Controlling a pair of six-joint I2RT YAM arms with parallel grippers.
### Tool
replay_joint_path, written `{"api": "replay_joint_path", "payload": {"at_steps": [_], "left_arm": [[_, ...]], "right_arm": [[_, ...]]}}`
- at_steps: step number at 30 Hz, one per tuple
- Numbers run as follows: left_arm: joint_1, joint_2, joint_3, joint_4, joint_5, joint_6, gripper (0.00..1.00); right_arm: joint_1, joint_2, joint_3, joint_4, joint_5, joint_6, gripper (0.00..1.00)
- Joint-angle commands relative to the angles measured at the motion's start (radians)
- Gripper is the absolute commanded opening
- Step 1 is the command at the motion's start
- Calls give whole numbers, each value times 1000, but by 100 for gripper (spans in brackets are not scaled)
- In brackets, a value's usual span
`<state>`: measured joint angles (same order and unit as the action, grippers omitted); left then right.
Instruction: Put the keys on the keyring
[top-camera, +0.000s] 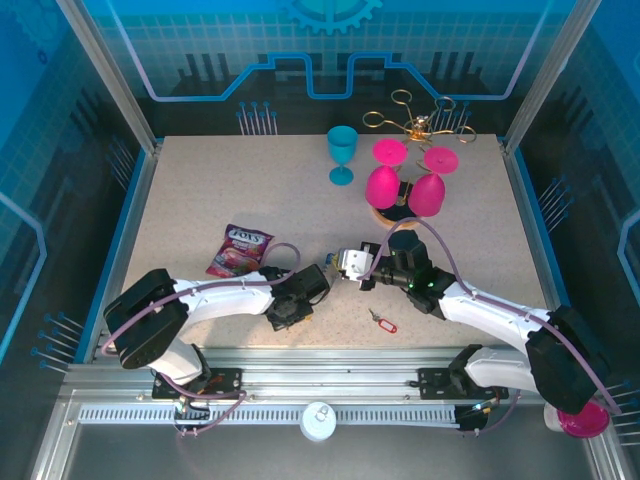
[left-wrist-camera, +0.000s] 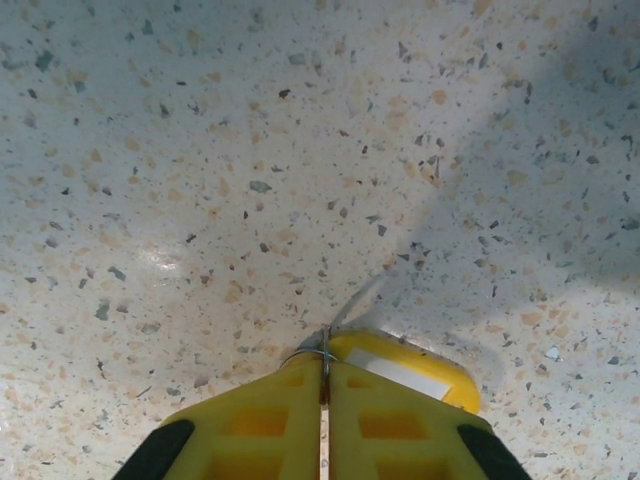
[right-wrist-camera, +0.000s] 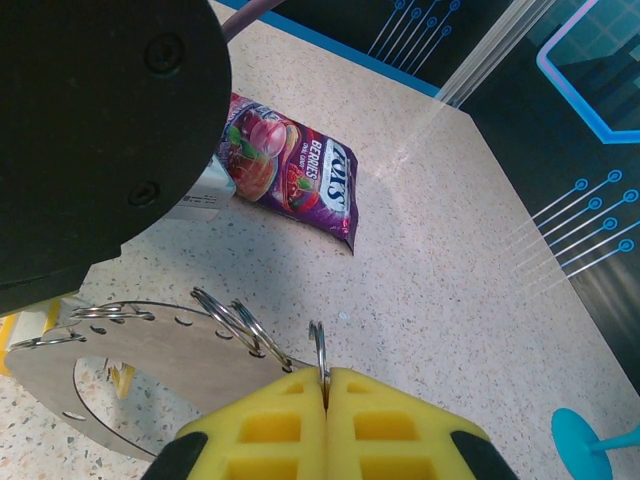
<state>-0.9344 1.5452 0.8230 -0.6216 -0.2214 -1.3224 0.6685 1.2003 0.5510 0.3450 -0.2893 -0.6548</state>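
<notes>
1. Left claw (left-wrist-camera: 322, 372) is squeezed shut. A thin wire ring (left-wrist-camera: 312, 350) is pinched between its yellow fingers (left-wrist-camera: 265, 420).
2. Just beside that ring, touching the fingers, is a yellow piece (left-wrist-camera: 400, 372) with a white stripe. It may be the head of one of the keys, but it is too close up to be sure.
3. Right claw (right-wrist-camera: 326, 380) is squeezed shut too. It holds a small ring on the keyring (right-wrist-camera: 190, 350), which is a flat, grey, curved plate with holes and more little rings hooked in.
4. Both claws are apart over the middle of the desk (top-camera: 200, 190), the right one higher, and the keyring is right there at the right claw's tip.
5. A red key (top-camera: 382, 322) lies flat near the near edge, apart from the claws.
6. A purple candy bag (top-camera: 240, 250) lies nearer the left edge.
7. A blue goblet (top-camera: 342, 152) and two pink goblets (top-camera: 382, 187) are by the far edge.
</notes>
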Motion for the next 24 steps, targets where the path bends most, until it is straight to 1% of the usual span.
{"api": "replay_joint_path", "payload": {"at_steps": [1, 4, 6, 9, 11, 12, 14, 16, 19, 21, 24], "left_arm": [[-8, 3, -1, -14, -28, 19, 5], [-7, -20, 8, -39, -49, 31, 0], [-9, -51, 25, -85, -87, 49, 0], [-12, -130, 52, -134, -163, 172, 0], [-12, -198, 69, -142, -217, 335, 0], [-12, -230, 71, -127, -227, 425, 0], [-12, -314, 63, -62, -227, 663, 0], [-12, -381, 50, -14, -215, 860, 0], [-5, -458, 35, 26, -235, 1079, 0], [6, -503, 16, 69, -211, 1206, 0], [40, -573, -32, 144, -85, 1414, 0]], "right_arm": [[8, -25, 28, 15, -19, 0, 0], [8, -30, 30, 12, -18, -2, 0], [8, -34, 30, 12, -13, -3, 0], [8, -40, 29, 17, -7, 5, 0], [5, -46, 28, 15, -8, 10, 0], [4, -48, 29, 13, -10, 11, 0], [3, -52, 30, 8, -16, 15, 0], [2, -53, 35, -1, -20, 15, 0], [-1, -51, 46, -22, -28, 12, 0], [0, -53, 51, -33, -34, 9, 0], [-1, -52, 59, -56, -58, 0, 0]]}}
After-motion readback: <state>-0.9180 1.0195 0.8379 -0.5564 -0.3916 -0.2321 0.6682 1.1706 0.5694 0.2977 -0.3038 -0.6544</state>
